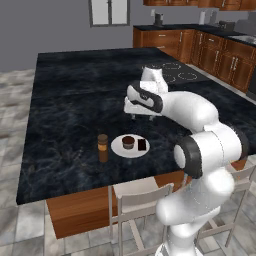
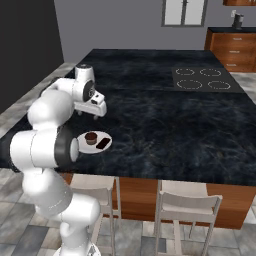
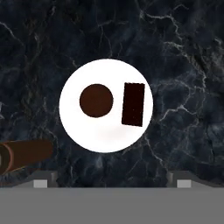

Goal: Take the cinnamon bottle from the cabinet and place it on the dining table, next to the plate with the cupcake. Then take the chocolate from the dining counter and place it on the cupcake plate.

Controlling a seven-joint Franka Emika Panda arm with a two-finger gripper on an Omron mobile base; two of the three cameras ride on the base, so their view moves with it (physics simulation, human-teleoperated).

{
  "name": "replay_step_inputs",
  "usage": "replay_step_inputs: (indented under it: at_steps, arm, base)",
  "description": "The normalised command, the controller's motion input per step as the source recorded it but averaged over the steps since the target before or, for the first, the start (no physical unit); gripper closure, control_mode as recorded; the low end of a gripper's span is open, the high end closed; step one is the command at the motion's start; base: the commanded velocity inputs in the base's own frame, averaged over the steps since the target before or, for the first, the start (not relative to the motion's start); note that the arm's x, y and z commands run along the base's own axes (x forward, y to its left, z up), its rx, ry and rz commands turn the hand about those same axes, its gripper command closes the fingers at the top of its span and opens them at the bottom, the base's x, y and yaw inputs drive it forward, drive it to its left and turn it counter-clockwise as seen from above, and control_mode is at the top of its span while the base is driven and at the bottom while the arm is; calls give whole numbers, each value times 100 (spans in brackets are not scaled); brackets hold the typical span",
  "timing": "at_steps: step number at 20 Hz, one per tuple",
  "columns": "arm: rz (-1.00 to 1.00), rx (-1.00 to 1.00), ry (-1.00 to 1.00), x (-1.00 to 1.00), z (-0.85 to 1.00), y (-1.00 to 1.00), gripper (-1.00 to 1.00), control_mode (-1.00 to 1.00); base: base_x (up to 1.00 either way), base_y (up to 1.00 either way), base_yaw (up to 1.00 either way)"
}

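The gripper (image 1: pixel 141 116) hangs above the white plate (image 1: pixel 120 148) with jaws wide apart, holding nothing. On the plate lie the cupcake (image 3: pixel 96 100) and the chocolate (image 3: pixel 133 104) — side by side. The cinnamon bottle (image 1: pixel 103 147) stands just beside it on the dining table (image 1: pixel 70 95).

The dark marbled bench (image 1: pixel 70 100) lies bare and open on nearly every side of the white plate (image 1: pixel 131 151). On the plate, the cupcake (image 1: pixel 128 142) and the chocolate (image 1: pixel 142 145) sit side by side with a narrow gap between. The cinnamon bottle (image 1: pixel 103 148) stands upright just beside the plate's left rim, blocking that approach. Two chairs (image 1: pixel 141 202) crowd the near edge.
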Motion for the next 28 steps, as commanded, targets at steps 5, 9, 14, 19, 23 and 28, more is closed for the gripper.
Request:
replay_step_inputs:
  at_steps: [5,9,14,19,23,28]
  arm:
    - [10,-20,-33,-100,42,46,-100,-100]
    - [6,-24,-22,-100,2,48,-100,-100]
    - [1,-16,-19,-100,13,29,-100,-100]
    - [0,-4,-13,-100,3,16,-100,-100]
    - [0,0,-6,-100,0,0,-100,-100]
    - [0,0,-3,-97,0,0,-100,-100]
  base:
    - [0,0,0]
    - [0,0,0]
    - [0,0,0]
    - [0,0,0]
    - [0,0,0]
    - [0,0,0]
